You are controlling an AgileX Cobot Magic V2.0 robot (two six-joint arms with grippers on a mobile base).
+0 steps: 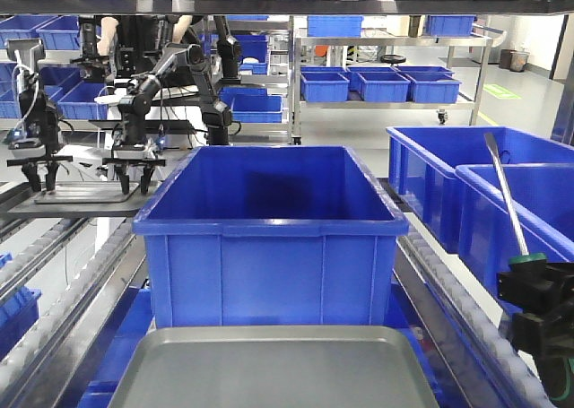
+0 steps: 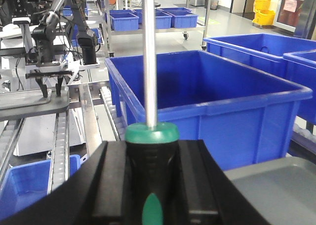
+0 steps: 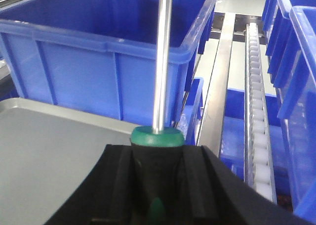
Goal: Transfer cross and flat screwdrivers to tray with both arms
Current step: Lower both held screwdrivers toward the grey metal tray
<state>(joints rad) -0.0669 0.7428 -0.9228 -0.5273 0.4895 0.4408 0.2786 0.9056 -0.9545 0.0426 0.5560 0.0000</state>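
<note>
Beside the tray (image 1: 269,372), the left end effector (image 2: 151,185) was clamped on the left screwdriver (image 2: 149,62), the right end effector (image 3: 157,190) on the right screwdriver (image 3: 162,62), shafts pointing up. The tray lay inward of both, seemingly nearer the right arm.

Left screwdriver (image 2: 149,76) and right screwdriver (image 3: 161,62) (black-and-green handles) are gripped by the handle, silver shafts upward; grey tray (image 1: 269,372) lies flat below.

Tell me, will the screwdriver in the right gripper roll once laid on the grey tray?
Probably yes: the screwdriver has a round-looking handle and the tray looks flat and smooth. Likely stiff too: its metal shaft stands straight.
</note>
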